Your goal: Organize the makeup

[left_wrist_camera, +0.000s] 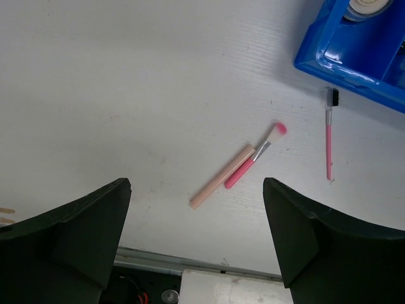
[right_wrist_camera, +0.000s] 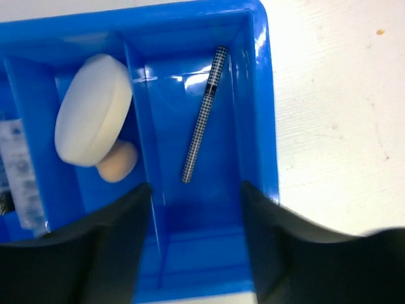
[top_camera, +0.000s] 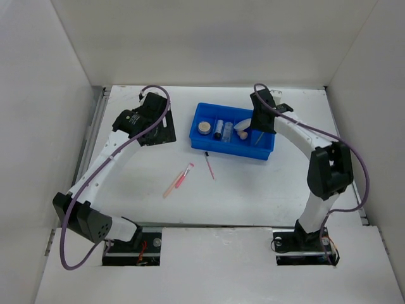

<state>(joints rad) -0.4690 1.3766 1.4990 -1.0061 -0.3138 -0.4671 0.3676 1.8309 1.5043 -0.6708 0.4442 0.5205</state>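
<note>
Checkered stick (right_wrist_camera: 204, 114) lies free beneath spread right fingers (right_wrist_camera: 120, 247); left fingers (left_wrist_camera: 76, 234) spread too; tube (right_wrist_camera: 16, 171) cut off.

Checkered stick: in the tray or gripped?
In the tray: the stick lies flat on its floor, right gripper open, clear of it.

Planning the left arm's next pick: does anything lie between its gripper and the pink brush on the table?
Nothing visible blocks it. The open left gripper looks down at a slant on the pink brush, with bare table around. Only a beige stick lies against the brush's handle and might get pinched too.
</note>
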